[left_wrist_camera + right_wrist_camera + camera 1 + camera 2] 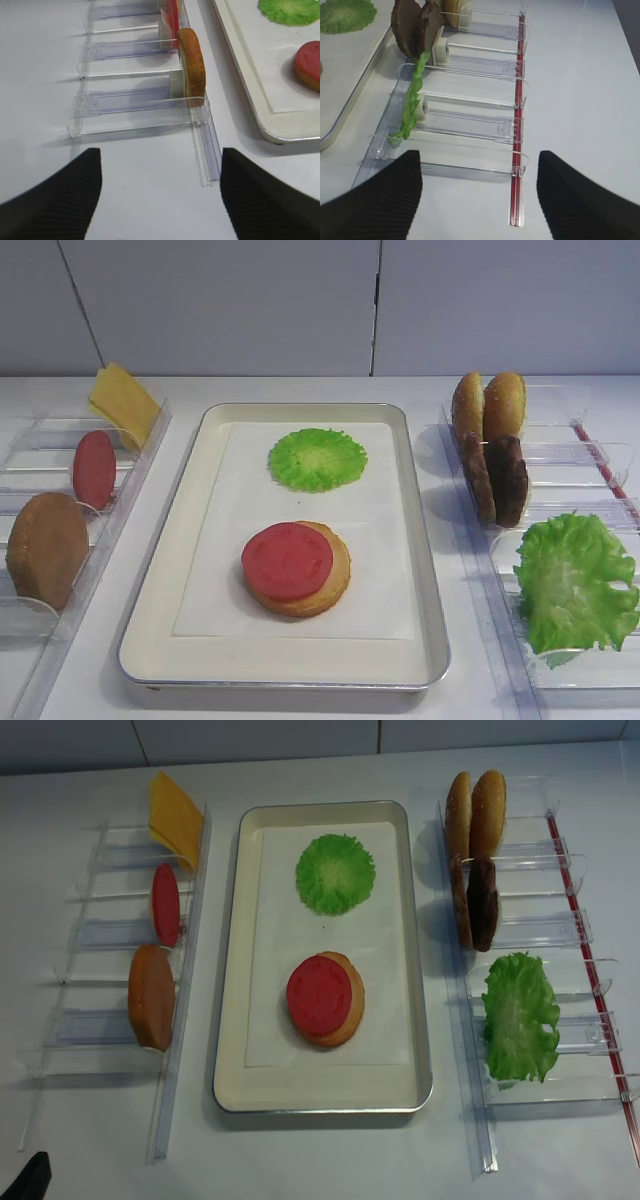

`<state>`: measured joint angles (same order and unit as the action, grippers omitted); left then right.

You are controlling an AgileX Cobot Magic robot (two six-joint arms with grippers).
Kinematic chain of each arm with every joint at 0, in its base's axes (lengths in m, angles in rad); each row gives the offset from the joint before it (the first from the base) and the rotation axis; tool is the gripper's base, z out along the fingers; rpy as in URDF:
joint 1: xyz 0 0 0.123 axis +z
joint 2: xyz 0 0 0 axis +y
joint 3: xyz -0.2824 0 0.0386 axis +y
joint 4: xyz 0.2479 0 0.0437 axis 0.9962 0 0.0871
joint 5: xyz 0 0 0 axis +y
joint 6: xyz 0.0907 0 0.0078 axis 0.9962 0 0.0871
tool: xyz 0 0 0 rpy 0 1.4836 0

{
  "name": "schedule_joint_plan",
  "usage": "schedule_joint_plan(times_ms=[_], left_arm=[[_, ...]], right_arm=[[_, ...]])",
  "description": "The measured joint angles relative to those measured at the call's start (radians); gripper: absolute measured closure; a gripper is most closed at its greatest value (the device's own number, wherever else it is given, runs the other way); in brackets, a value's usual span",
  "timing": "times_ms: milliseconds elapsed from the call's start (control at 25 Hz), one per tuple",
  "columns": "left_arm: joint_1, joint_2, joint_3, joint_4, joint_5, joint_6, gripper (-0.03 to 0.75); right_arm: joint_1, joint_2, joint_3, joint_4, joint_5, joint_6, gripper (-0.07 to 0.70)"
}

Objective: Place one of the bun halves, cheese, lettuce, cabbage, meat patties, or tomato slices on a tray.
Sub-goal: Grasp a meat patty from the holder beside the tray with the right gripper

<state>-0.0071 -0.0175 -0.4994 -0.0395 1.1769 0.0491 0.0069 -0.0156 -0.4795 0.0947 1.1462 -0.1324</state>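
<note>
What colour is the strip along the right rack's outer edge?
Red strip, clearest in the right wrist view.

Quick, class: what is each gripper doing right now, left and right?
Left gripper: open, holding nothing.
Right gripper: open, holding nothing.

Bright even overhead light, soft shadows, slight blur esp. wrist views.

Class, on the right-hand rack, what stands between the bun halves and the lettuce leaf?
The meat patties stand on edge between the bun halves and the lettuce, clearest in the realsense high view.
</note>
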Motion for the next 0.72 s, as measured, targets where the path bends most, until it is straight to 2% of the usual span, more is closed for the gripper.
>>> schedule_joint_plan(times_ms=[360, 480, 720], left_arm=[[0.0, 0.0, 0.0, 0.0, 0.0, 0.0, 0.242], [0.0, 0.0, 0.0, 0.0, 0.0, 0.0, 0.242], [0.0, 0.0, 0.0, 0.0, 0.0, 0.0, 0.242]], right_arm=[[0.0, 0.0, 0.0, 0.0, 0.0, 0.0, 0.106], [0.0, 0.0, 0.0, 0.002, 0.0, -0.031, 0.106], [0.0, 0.034, -0.079, 0.1, 0.0, -0.093, 0.106]])
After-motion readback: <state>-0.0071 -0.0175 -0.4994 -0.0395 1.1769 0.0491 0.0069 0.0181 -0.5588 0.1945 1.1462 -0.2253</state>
